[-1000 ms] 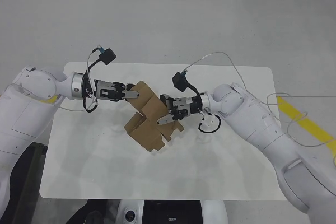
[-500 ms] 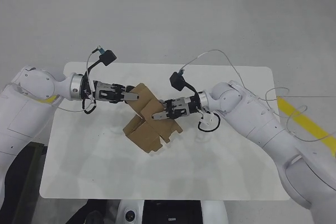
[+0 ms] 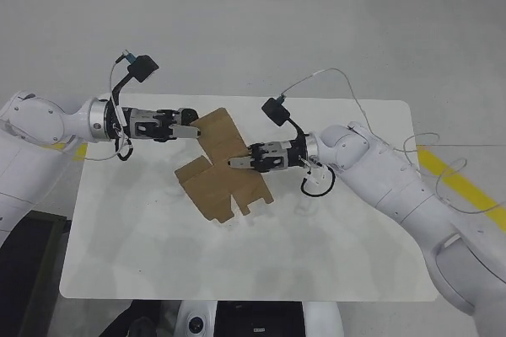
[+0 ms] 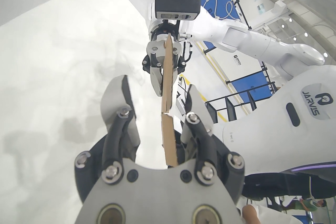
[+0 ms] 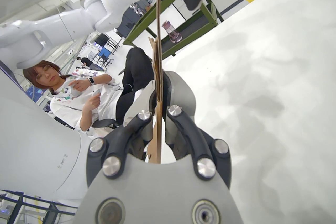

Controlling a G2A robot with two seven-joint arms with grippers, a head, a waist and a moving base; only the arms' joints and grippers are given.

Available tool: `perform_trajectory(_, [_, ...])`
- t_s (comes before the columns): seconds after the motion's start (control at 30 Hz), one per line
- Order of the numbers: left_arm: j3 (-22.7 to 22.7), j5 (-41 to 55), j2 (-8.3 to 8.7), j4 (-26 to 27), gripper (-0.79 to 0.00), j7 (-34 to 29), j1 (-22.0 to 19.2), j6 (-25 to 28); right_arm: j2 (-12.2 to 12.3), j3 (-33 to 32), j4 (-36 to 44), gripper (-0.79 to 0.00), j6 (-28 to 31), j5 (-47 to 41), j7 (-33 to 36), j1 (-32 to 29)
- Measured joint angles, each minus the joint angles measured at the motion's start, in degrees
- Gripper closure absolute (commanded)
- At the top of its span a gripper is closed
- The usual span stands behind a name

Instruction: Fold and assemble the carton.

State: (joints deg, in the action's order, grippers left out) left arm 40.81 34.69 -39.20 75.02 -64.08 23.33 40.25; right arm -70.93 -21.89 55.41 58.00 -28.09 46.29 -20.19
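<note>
The carton [image 3: 219, 173] is a flat brown cardboard blank with several flaps, held in the air over the middle of the white table [image 3: 337, 244]. My right gripper [image 3: 236, 162] is shut on its right-hand edge; in the right wrist view the right gripper [image 5: 158, 88] pinches the thin carton [image 5: 157, 12] edge-on. My left gripper [image 3: 188, 131] is at the carton's far-left corner. In the left wrist view the left gripper [image 4: 157, 83] is open, and the carton [image 4: 168, 130] edge runs between its fingers [image 4: 123, 101] without touching either one.
The table has bare surface on every side of the carton, and its front edge lies well below it in the top view. Loose cables [image 3: 320, 84] arc over the right arm. A green-framed rack [image 5: 183, 25] stands beyond the table.
The carton has spread out flatter and shifted left. The left arm has risen a little, and the right gripper has stayed near the carton's middle.
</note>
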Motion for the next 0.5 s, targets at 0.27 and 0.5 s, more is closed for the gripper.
perform_trajectory(0.27, [1.12, -1.84, 2.07, -0.33, -0.785, 5.29, 2.01, 5.28, 0.54, -5.58, -2.42, 0.0, 0.0, -8.68, -0.01, -2.75])
perform_trajectory(0.5, [0.71, -0.42, 3.35, 2.17, -0.785, 4.88, 4.02, 4.85, -0.38, -9.98, -3.91, 0.0, 0.0, -11.08, -2.36, -4.99])
